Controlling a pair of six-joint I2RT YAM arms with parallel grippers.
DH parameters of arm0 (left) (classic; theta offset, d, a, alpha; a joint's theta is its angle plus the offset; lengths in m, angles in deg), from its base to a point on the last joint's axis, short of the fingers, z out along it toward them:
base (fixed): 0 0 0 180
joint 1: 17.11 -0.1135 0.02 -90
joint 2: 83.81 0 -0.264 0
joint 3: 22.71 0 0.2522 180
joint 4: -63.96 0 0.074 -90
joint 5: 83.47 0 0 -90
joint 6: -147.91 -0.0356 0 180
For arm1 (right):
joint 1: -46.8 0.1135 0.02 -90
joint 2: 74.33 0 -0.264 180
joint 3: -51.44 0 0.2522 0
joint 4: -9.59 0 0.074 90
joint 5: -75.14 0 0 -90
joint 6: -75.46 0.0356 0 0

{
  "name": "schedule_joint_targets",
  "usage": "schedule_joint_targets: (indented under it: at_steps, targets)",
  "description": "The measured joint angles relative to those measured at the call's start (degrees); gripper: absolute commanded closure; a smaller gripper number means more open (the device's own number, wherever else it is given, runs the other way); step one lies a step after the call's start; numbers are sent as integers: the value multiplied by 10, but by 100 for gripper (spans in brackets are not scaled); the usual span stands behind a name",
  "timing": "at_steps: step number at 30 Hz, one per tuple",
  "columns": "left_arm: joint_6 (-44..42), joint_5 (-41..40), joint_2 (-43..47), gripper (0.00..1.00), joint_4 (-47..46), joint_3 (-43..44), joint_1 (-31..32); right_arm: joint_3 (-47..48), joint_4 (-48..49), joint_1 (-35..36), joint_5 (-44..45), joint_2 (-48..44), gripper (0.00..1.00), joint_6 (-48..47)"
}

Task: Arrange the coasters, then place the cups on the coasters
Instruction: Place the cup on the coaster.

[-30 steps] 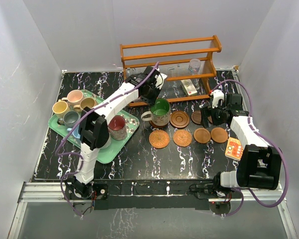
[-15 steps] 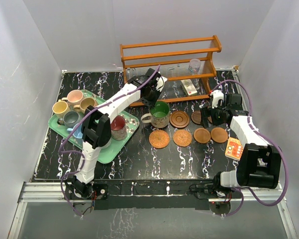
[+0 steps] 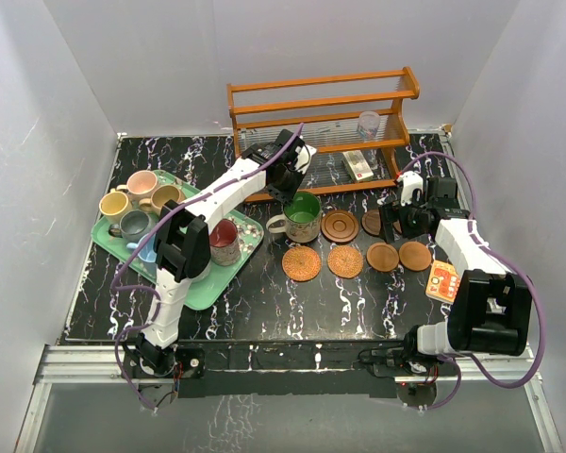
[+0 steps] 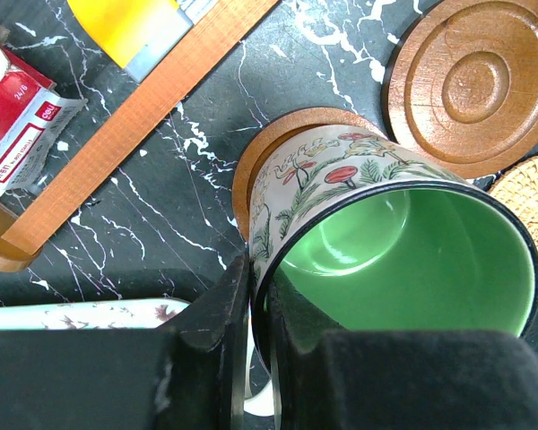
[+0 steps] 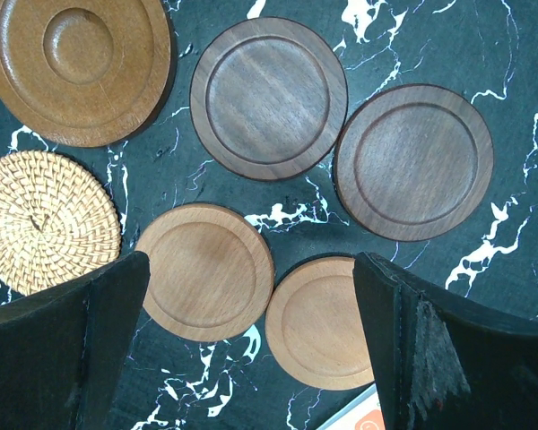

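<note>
the green-lined mug (image 4: 403, 260), printed with mushrooms and fronds, sits on or just above a wooden coaster (image 4: 251, 152) at the far left of the group, probably its intended spot. the left gripper (image 4: 258, 279) is pinched on its rim wall, one finger inside. the right gripper (image 5: 251, 278) hangs wide apart and empty over bare coasters (image 5: 267, 98). the print on the red-and-white box (image 4: 18, 125) is partly readable.
</note>
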Motion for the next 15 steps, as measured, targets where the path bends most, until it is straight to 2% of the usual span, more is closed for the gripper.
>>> schedule_joint_targets:
  at_steps: [15]
  targets:
    - [-1, 0, 0, 100, 1, 8, -2, 0, 0, 0, 1, 7, 2, 0]
